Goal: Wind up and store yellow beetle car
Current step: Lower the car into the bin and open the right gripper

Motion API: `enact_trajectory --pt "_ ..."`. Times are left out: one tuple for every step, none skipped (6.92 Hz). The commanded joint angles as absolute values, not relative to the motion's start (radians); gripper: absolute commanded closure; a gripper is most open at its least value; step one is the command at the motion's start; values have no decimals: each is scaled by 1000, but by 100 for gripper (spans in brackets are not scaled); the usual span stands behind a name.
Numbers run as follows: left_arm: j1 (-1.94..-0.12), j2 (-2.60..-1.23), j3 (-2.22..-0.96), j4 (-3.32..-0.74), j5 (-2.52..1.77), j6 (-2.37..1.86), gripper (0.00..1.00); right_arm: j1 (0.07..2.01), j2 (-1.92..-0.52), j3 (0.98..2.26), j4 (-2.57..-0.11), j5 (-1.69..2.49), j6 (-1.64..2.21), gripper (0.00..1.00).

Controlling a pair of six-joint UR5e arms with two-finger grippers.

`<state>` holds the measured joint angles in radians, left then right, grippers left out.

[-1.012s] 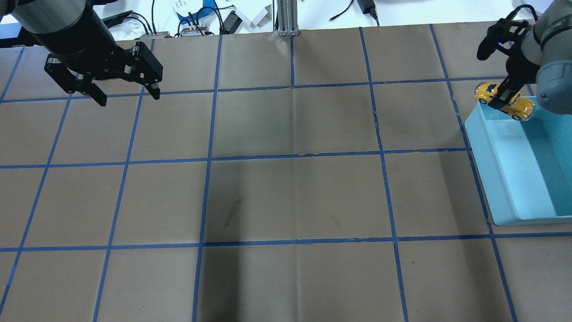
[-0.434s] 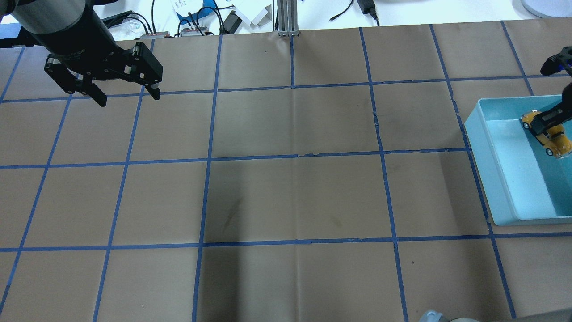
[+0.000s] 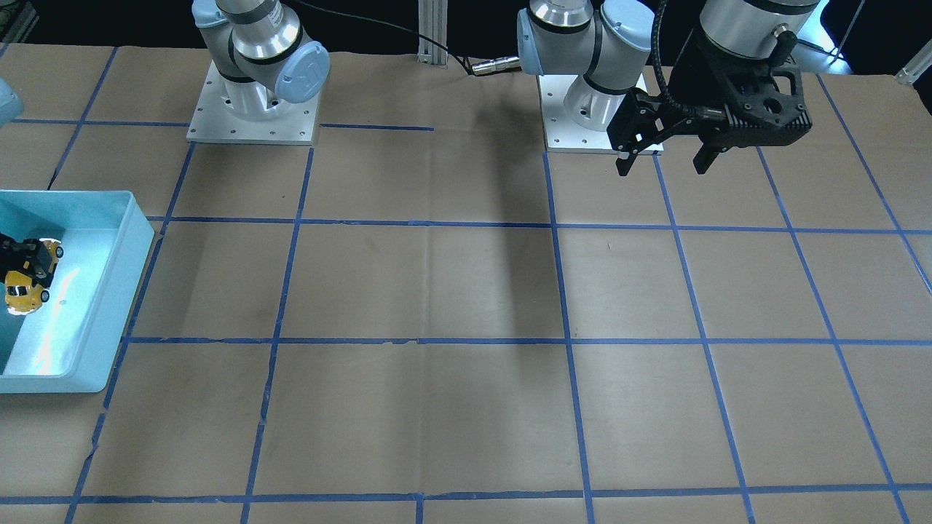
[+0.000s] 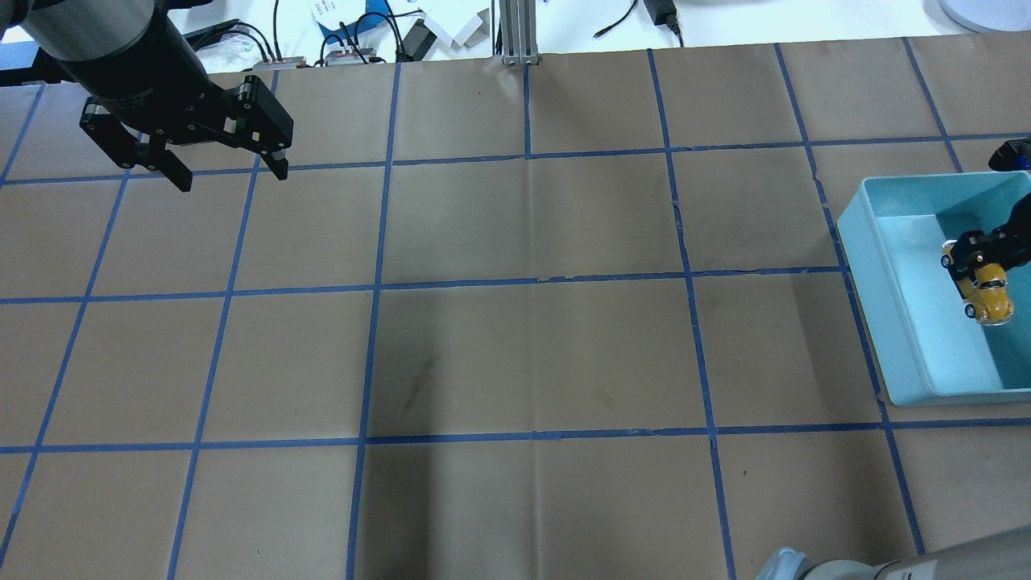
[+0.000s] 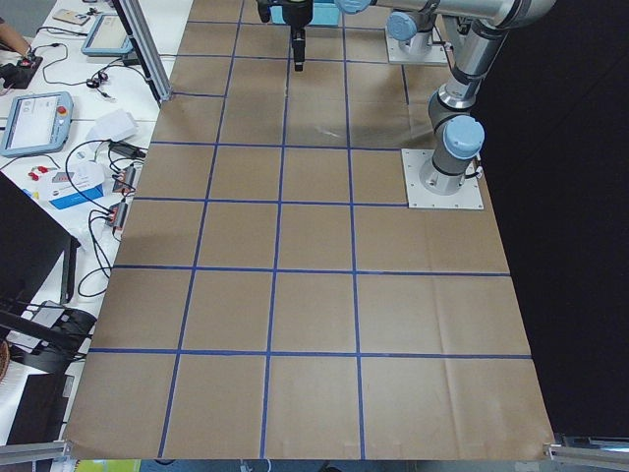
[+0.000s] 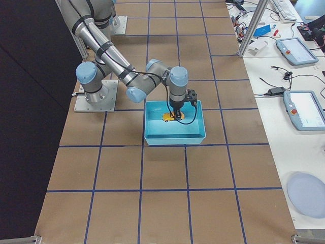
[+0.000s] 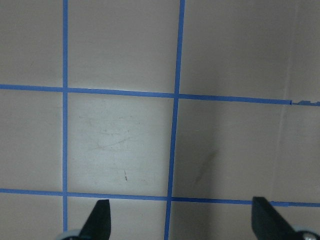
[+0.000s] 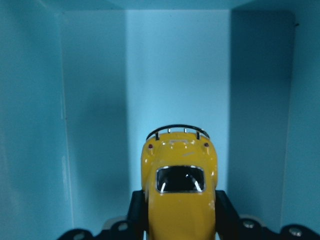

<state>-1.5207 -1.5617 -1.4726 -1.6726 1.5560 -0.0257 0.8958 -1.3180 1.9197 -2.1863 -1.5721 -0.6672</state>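
Observation:
The yellow beetle car (image 4: pixel 989 294) is held inside the light blue bin (image 4: pixel 874 282) at the table's right side. My right gripper (image 4: pixel 969 259) is shut on the car, with black fingers on both of its sides. The right wrist view shows the car (image 8: pixel 180 200) between the fingers (image 8: pixel 137 212), pointing along the bin's floor (image 8: pixel 175 75). The car (image 3: pixel 25 285) and the bin (image 3: pixel 127 276) also show in the front view, and again in the right side view (image 6: pixel 170 117). My left gripper (image 4: pixel 231 176) is open and empty, above the far left of the table.
Brown paper with a blue tape grid covers the table. Cables and boxes (image 4: pixel 362 36) and an aluminium post (image 4: pixel 515 32) stand beyond the far edge. The arm bases (image 3: pixel 255 109) sit at the robot's side. Tablets (image 6: pixel 304 107) lie on a side table.
My right gripper has carried the car from over the bin's far rim down into the bin and toward the robot. The left arm has not moved.

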Motion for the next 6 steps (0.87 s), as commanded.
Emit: enact_trajectory --pt "-1520 -1562 -1473 -1672 1557 -25 0 893 -1276 1924 -2207 -1575 -606 95" --pt "-1520 -1562 -1473 -1672 1557 -25 0 893 -1267 1928 -2204 -1577 -609 94" --pt "-1520 -1562 -1473 -1674 1559 -25 0 893 -1263 1930 -2204 -1577 -609 91" --pt "-1520 -1562 -1473 -1672 1559 -25 0 893 -1262 1930 -2206 -1577 -609 88" --pt "-1520 -1562 -1473 -1672 1557 -25 0 893 -1264 1930 -2207 -1572 -609 69" --pt "-1520 -1562 -1474 -1672 1557 -25 0 894 -1262 1925 -2224 -1563 -606 49"
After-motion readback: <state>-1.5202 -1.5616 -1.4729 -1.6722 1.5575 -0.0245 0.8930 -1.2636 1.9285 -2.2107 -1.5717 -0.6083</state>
